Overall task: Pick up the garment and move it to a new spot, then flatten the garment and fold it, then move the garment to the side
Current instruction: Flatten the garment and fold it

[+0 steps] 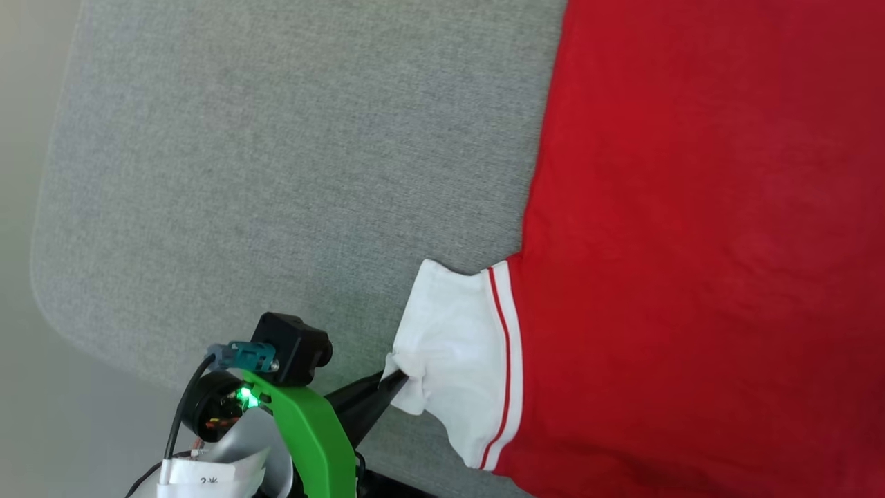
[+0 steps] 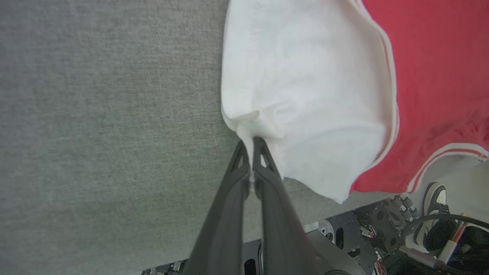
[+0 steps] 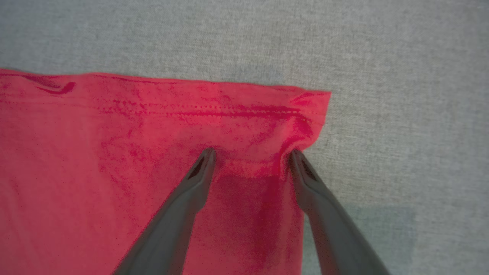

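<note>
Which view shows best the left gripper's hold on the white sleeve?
The left wrist view: close up, the left gripper is shut on the white sleeve. The head view shows the whole sleeve, the pinch small. The right wrist view shows the red hem of the garment at the open right gripper.

The garment (image 1: 691, 207) runs off the head view's top, right and bottom edges. The tips of the left gripper (image 2: 251, 142) are buried in its bunched sleeve (image 2: 305, 88). Print on a paper tag (image 1: 200, 478) is too small to read.
</note>
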You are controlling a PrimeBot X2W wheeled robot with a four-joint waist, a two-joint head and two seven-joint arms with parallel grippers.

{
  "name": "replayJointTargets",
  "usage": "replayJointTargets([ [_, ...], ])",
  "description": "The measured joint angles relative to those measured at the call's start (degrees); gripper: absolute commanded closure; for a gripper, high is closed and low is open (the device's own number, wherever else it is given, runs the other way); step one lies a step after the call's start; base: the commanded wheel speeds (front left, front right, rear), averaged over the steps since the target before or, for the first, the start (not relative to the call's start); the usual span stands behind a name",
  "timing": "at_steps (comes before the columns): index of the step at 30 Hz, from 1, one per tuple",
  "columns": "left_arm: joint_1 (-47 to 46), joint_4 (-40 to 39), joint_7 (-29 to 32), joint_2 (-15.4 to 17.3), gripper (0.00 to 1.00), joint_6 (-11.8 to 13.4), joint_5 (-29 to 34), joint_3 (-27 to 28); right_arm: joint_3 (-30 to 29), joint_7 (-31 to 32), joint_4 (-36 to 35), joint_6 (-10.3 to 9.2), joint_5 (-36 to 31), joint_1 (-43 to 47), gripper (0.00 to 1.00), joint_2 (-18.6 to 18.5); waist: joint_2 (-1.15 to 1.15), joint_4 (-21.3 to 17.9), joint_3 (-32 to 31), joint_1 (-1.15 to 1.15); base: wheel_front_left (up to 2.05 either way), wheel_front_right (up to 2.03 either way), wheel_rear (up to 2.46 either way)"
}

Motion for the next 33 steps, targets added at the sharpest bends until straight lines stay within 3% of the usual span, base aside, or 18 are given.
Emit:
replayJointTargets([
  [5,-0.41,0.97,-0.53,-0.6,1.0,-0.45,0.07,-0.32,1.0,-0.51,1.86,-0.01,-1.25,-1.36,0.0,-1.49,0.0,1.9,1.43,0.0,0.0,0.0,0.0],
  [6,-0.42,1.14,-0.56,-0.66,1.0,-0.46,0.07,-0.35,0.97,-0.41,2.23,0.0,-1.25,-1.35,0.21,-1.52,0.0,2.11,1.53,0.0,0.0,0.0,0.0],
  [7,-0.42,1.33,-0.57,-0.71,1.0,-0.47,0.05,-0.38,0.88,-0.08,2.46,-0.01,-1.25,-1.34,0.75,-1.57,0.0,2.32,1.58,0.0,0.0,0.0,0.0],
  [8,-0.42,1.47,-0.57,-0.78,1.0,-0.48,0.05,-0.42,0.91,0.25,2.47,-0.01,-1.26,-1.3,1.0,-1.62,0.0,2.42,1.54,0.0,0.0,0.0,0.0],
  [21,-0.74,1.85,-1.26,-0.79,1.0,-0.46,0.19,0.14,0.59,-0.09,1.92,0.0,-1.16,3.08,1.0,-0.93,0.0,1.25,-0.79,-0.01,0.0,0.0,0.0],
  [33,-0.13,2.0,-0.83,0.56,1.0,1.52,0.16,1.49,-0.86,-5.12,0.45,0.0,5.19,18.47,1.0,1.93,0.0,-2.48,-8.49,-0.01,0.0,0.0,0.0],
])
